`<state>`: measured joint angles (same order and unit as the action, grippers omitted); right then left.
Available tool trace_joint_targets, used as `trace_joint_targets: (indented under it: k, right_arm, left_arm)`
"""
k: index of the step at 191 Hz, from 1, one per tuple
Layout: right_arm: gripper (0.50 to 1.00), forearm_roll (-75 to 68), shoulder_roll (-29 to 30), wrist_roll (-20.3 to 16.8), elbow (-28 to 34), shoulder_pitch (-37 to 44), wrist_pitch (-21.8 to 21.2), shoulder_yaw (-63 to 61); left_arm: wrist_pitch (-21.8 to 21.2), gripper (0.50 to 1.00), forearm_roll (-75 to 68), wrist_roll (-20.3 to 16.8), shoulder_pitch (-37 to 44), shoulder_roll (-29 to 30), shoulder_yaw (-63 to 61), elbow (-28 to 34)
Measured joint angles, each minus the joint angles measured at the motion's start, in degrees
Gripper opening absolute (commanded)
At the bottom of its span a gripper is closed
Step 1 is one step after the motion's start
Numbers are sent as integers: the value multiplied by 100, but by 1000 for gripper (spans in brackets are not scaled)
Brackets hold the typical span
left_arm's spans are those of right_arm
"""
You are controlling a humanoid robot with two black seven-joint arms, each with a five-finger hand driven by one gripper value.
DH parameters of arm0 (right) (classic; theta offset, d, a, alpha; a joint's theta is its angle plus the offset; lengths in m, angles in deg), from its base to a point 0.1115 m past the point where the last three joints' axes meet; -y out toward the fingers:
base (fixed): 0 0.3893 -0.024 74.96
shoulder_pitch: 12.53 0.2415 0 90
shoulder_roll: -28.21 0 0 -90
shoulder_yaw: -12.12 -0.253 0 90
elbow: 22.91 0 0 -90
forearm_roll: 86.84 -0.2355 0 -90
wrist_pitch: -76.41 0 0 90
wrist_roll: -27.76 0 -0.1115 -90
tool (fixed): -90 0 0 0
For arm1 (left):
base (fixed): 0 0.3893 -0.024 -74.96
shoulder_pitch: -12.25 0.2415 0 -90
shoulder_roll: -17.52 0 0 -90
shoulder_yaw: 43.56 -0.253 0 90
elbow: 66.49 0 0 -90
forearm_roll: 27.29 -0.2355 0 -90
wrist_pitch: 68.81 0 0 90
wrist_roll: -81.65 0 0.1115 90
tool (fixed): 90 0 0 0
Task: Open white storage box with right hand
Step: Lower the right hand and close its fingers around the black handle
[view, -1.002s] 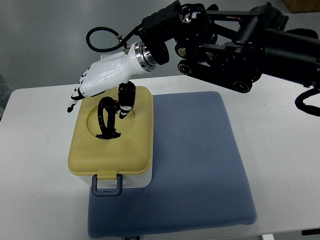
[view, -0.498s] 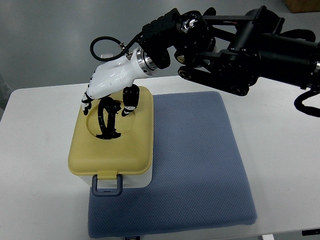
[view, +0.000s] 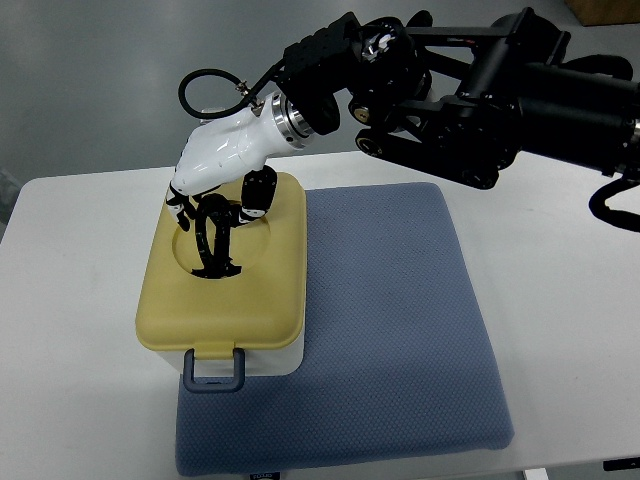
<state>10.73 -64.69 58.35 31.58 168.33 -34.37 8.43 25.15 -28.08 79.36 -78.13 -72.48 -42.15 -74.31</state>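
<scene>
Looking at the white storage box (view: 262,362), we've got it sitting shut at the left edge of the blue mat (view: 400,330) on the table (view: 560,250), yellow lid (view: 225,300) fully down and grey latch (view: 214,368) closed. Our right hand (view: 215,195) has its fingers curled around the black handle (view: 212,240) in the lid's recess, so lifting is all still ahead. Can't see what's inside.
</scene>
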Motion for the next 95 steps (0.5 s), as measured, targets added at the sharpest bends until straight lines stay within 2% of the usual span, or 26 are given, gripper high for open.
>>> trace_joint_targets:
  k: [42,95]
  right_arm:
    - [613,-5,0,25,7,0,-15,0]
    - [500,-9,0,43,24,-5,-40,-1]
  left_arm:
    - [0,1000,0,1,0,0,0,0]
    - [0,1000,0,1,2,0,0,0]
